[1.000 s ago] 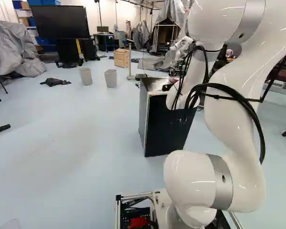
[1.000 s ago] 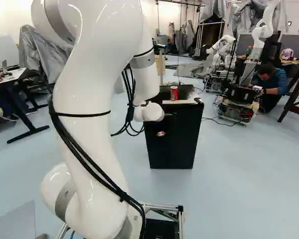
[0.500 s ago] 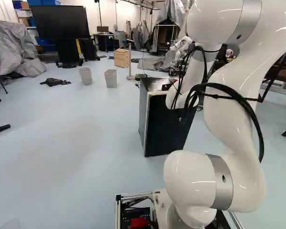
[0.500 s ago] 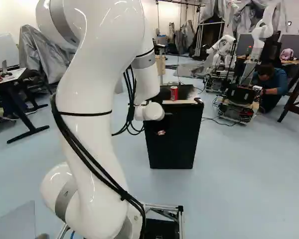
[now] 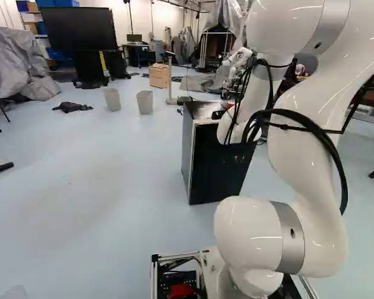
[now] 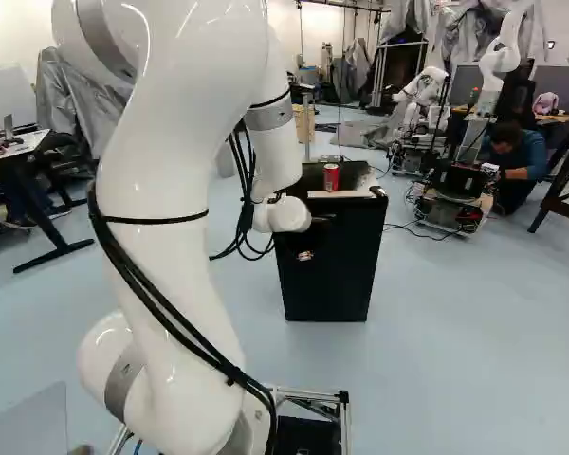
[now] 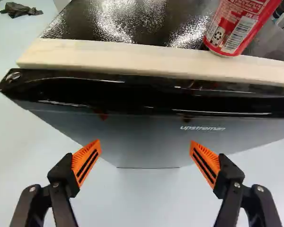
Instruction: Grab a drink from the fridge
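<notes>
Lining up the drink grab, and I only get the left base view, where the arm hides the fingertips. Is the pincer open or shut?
Observer: Open. The wrist view shows the fingers of the pincer well apart, with nothing gripped between them.
Operator: Good. I can't make out the can on top properly. Is it upright, and is it lined up?
Observer: Not lined up. In the wrist view the upright red drink can sits off to one finger's side rather than centred between them, up by the pale wooden strip along the front of the fridge top.
</notes>
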Motion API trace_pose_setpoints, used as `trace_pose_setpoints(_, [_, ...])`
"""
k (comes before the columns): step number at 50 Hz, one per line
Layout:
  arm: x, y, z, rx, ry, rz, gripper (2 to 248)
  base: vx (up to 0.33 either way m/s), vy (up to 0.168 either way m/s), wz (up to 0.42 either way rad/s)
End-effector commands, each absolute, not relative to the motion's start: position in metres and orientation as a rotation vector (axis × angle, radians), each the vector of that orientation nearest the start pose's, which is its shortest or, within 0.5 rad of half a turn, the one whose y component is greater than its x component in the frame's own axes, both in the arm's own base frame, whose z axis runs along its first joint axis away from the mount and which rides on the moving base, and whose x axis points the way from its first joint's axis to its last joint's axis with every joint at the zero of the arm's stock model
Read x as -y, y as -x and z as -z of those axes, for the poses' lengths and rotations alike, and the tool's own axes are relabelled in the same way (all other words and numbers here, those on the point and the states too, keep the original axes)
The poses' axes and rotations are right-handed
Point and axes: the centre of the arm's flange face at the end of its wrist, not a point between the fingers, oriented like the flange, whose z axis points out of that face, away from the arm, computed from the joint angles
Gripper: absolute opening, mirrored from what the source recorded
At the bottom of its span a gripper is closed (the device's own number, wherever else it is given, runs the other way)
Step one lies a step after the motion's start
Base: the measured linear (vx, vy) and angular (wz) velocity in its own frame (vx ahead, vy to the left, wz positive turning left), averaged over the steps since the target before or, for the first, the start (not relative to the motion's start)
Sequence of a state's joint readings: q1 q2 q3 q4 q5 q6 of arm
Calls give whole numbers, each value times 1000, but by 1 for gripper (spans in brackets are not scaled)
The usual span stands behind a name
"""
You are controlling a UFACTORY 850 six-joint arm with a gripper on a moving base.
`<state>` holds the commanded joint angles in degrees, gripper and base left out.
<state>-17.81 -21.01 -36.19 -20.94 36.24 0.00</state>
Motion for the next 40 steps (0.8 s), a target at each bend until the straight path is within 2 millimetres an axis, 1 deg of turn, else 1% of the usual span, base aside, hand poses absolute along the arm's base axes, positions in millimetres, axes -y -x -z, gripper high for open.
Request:
trace_pose_setpoints(11, [118,-426,-301,120,2899,1360,247,0,0,0])
trace_pose_setpoints(18, [114,-414,-305,104,2881,1397,247,0,0,0])
trace_pose_setpoints(40, [108,-381,-323,-13,2748,1678,247,0,0,0])
